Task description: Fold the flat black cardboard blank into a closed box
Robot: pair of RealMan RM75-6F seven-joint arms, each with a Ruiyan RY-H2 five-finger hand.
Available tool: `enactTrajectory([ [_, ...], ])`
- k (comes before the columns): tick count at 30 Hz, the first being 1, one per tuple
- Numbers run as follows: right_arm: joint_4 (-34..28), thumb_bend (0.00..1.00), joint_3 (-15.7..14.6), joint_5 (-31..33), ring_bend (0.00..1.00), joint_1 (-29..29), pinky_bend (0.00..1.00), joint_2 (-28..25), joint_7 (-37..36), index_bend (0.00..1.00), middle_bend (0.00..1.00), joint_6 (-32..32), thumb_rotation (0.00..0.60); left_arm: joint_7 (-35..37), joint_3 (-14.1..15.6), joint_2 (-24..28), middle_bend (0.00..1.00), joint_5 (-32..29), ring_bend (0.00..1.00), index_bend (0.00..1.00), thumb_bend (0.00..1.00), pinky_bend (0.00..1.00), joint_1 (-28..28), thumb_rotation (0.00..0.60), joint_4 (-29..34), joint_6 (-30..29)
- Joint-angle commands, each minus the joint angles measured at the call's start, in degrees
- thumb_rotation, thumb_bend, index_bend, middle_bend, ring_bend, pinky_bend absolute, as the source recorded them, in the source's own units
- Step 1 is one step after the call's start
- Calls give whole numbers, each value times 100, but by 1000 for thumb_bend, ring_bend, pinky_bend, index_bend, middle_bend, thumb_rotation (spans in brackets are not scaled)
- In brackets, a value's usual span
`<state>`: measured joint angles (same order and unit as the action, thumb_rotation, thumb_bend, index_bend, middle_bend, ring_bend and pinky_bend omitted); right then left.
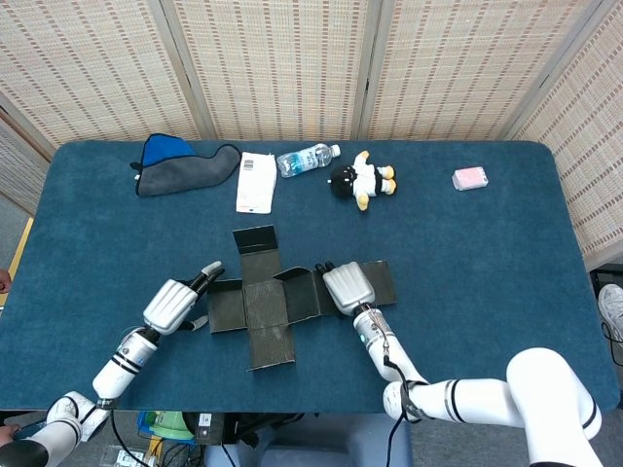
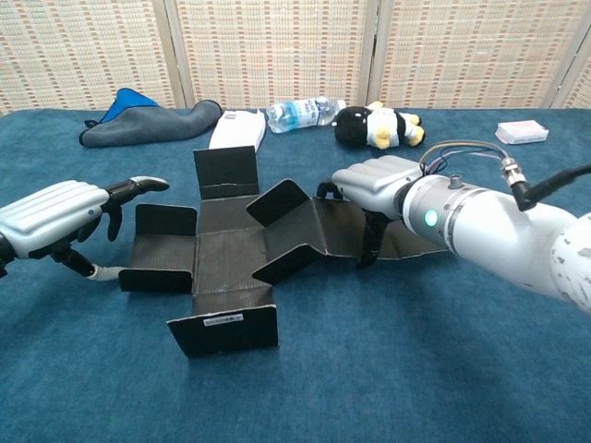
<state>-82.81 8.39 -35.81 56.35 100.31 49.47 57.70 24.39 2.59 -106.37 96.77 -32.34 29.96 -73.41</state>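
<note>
The black cardboard blank point(image 1: 263, 306) point(image 2: 226, 254) lies cross-shaped in the middle of the blue table, with its flaps partly raised. My right hand point(image 1: 348, 288) point(image 2: 374, 182) lies over the blank's right panel, fingers hooked over the far edge and thumb down at the near edge, gripping it. My left hand point(image 1: 175, 305) point(image 2: 55, 212) is just left of the upright left flap point(image 2: 159, 249), fingers apart and holding nothing. Its fingertips reach close to the flap's top edge. I cannot tell whether they touch it.
Along the far side lie a grey and blue cloth point(image 1: 180, 161), a white flat box point(image 1: 256, 182), a water bottle point(image 1: 307, 159), a black-and-white plush toy point(image 1: 362, 180) and a small pink pack point(image 1: 470, 178). The table's near edge point(image 1: 292, 413) runs just below the blank.
</note>
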Motion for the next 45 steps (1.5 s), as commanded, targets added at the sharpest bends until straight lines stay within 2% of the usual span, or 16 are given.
enactTrajectory([
  [1,6,131,3,-35,831,-9,1000,-19,-63,278,335,-49,600,42,-29,-61,0,-56,531,0,168,692,-38,600,-17,45],
  [8,43,134,-12,-100,831,-8,1000,-29,-167,279,335,-148,600,256,-205,-170,0,-288,508,0,167,693,-102,600,138,110],
  [18,-106,139,-53,-304,831,84,1000,-165,-198,283,339,-301,600,369,-410,165,0,-621,488,0,168,691,-123,600,1104,342],
  [30,-202,142,-194,-427,831,405,1000,-346,215,291,346,-456,600,680,-392,866,0,-858,487,0,167,689,-157,600,2455,909],
  [35,-243,144,-255,-472,834,550,1000,-437,388,297,351,-525,600,851,-356,1122,0,-902,612,0,166,689,-190,600,2853,1121],
  [38,-285,144,-292,-458,835,659,1000,-488,546,298,352,-544,600,1029,-331,1268,0,-905,603,0,166,689,-212,600,3059,1220],
  [40,-334,144,-305,-484,836,720,1000,-520,602,298,352,-552,600,1161,-304,1342,0,-891,539,0,166,689,-218,600,3175,1262],
  [45,-384,144,-336,-547,839,812,1000,-571,659,301,354,-588,600,1419,-246,1431,0,-855,499,0,166,689,-236,600,3336,1348],
])
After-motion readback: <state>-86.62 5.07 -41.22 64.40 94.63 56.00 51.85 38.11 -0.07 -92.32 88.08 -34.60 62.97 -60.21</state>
